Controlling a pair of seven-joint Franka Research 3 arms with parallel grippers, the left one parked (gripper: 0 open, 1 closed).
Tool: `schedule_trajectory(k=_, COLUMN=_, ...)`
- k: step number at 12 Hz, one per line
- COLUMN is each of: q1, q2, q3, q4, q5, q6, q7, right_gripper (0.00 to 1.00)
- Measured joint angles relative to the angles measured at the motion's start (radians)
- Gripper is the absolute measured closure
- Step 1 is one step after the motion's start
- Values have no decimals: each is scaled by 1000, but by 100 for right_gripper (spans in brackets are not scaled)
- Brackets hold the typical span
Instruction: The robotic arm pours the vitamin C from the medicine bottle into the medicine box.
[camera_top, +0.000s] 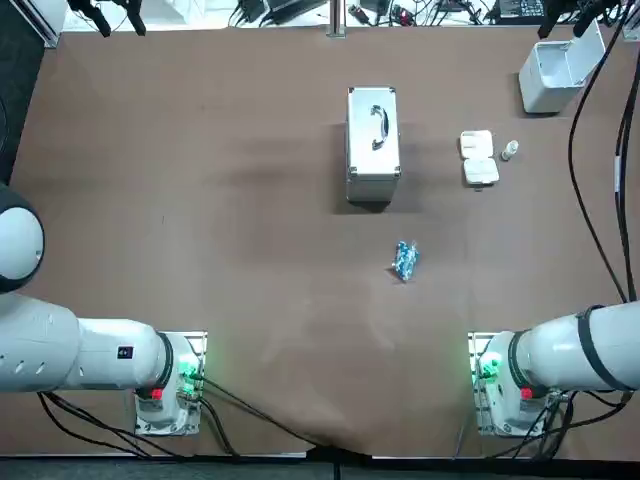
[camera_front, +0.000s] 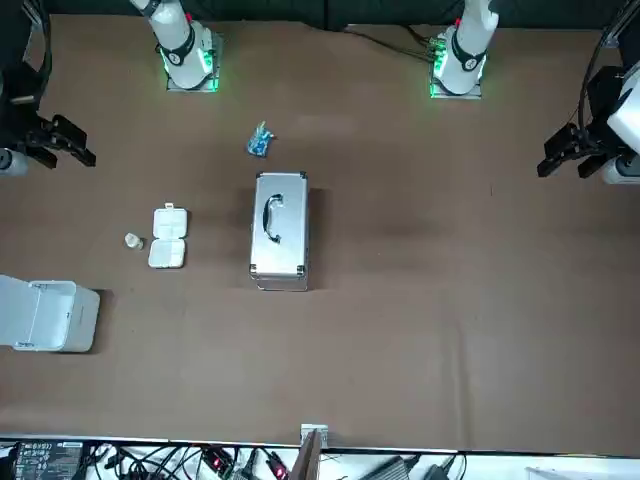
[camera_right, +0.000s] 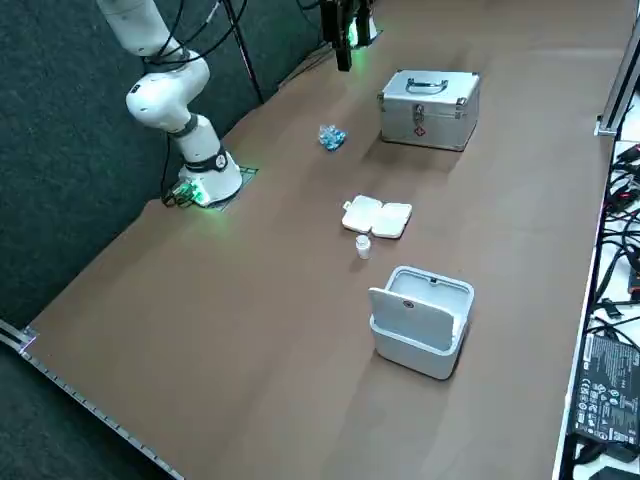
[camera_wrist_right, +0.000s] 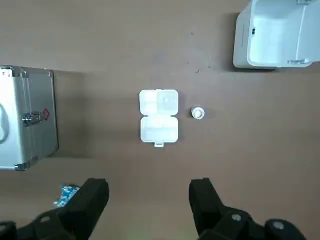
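Right gripper (camera_wrist_right: 149, 189) held open and empty, high over the surface (camera_wrist_right: 100, 40)

The medicine box (camera_wrist_right: 158, 116) is laid open and flat, both halves facing up. The small white medicine bottle (camera_wrist_right: 198, 113) is stood upright just beside it, not touching. A silver case (camera_wrist_right: 25, 117) is set on one side of the pair and an open white bin (camera_wrist_right: 277, 35) on the other.

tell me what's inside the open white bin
Only bare white walls and floor show inside the white bin; the strip under its raised lid is hidden. The right gripper, jaws open, hovers well away, above the table.
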Motion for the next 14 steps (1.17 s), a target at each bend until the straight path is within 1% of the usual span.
schedule_trajectory(k=4, q1=3, q2=0, q3=0, q4=41, q5=-2, q6=-48, q7=25, right_gripper=0)
schedule_trajectory(k=8, q1=3, q2=3, q3=-4, q4=46, q5=-3, q6=-52, q7=33, right_gripper=0)
schedule_trajectory(k=11, q1=-4, q2=7, q3=-14, q4=48, q5=3, q6=-51, q7=33, right_gripper=0)
schedule_trajectory(k=14, q1=-3, q2=7, q3=-10, q4=52, q5=-4, q6=-41, q7=29, right_gripper=0)
